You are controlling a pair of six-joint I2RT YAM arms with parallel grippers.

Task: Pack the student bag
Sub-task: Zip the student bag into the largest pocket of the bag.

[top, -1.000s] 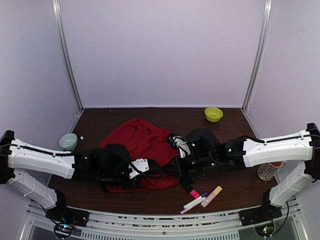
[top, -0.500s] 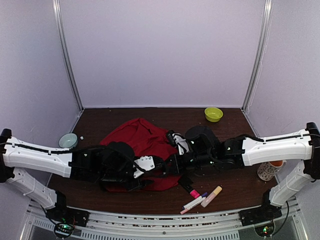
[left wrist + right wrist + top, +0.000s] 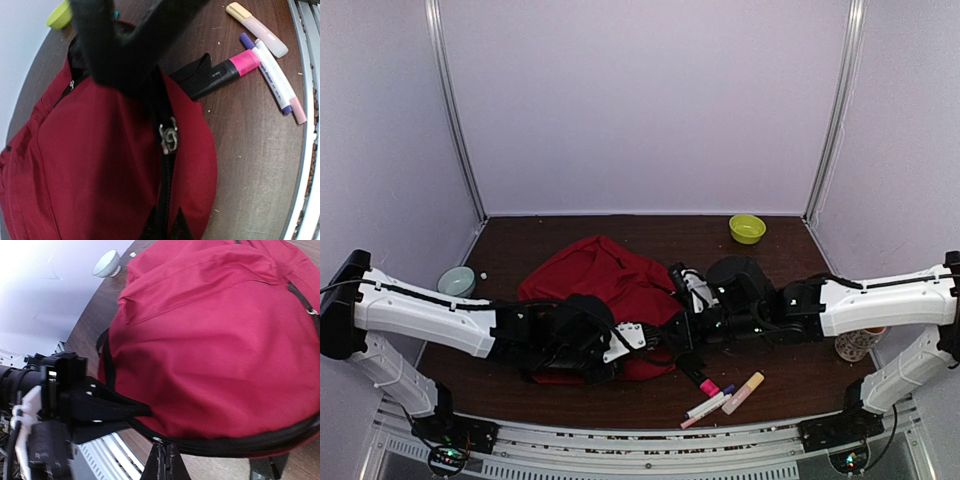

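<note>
The student bag (image 3: 600,280) lies dark red in the middle of the table. Its black zipper band (image 3: 167,175) runs down the side, with a silver slider (image 3: 170,137) on it. My left gripper (image 3: 162,226) is shut on that band at the bag's near edge, also seen from the right wrist (image 3: 142,410). My right gripper (image 3: 162,457) is shut, its tips against the band where a small silver piece (image 3: 156,439) shows. I cannot tell whether it pinches anything. From above, both grippers (image 3: 645,335) (image 3: 672,335) meet at the bag's near right corner.
A pink and black highlighter (image 3: 225,72), a purple and white marker (image 3: 272,75) and a yellow and pink one (image 3: 257,29) lie on the table (image 3: 800,370) right of the bag. A green bowl (image 3: 747,228) stands far right, a pale bowl (image 3: 456,282) left, a patterned cup (image 3: 860,342) right.
My left gripper opened and shut again, now further right on the bag's near edge. The right gripper stayed shut and shifted slightly right. The bag's near side is more bunched.
</note>
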